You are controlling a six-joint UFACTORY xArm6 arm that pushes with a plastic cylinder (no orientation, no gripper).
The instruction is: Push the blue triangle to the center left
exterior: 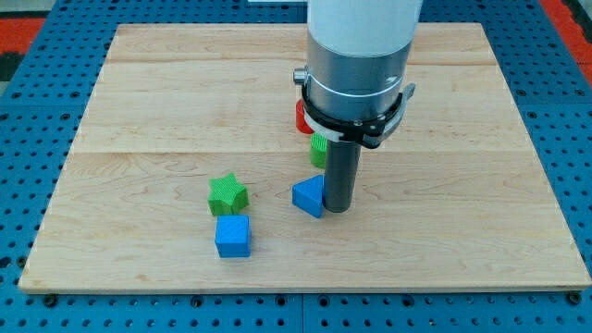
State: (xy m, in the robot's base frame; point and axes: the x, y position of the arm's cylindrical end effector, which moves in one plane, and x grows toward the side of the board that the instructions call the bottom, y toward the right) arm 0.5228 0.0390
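Note:
The blue triangle (309,196) lies on the wooden board (139,111) just below the middle. My tip (338,207) stands right against the triangle's right side, touching or nearly touching it. A green star (228,194) sits to the triangle's left, and a blue cube (233,236) lies just below the star.
A red block (302,117) and a green block (318,149) show partly behind the arm above the triangle; their shapes are hidden. The arm's wide body (359,65) covers the board's upper middle. Blue pegboard (37,111) surrounds the board.

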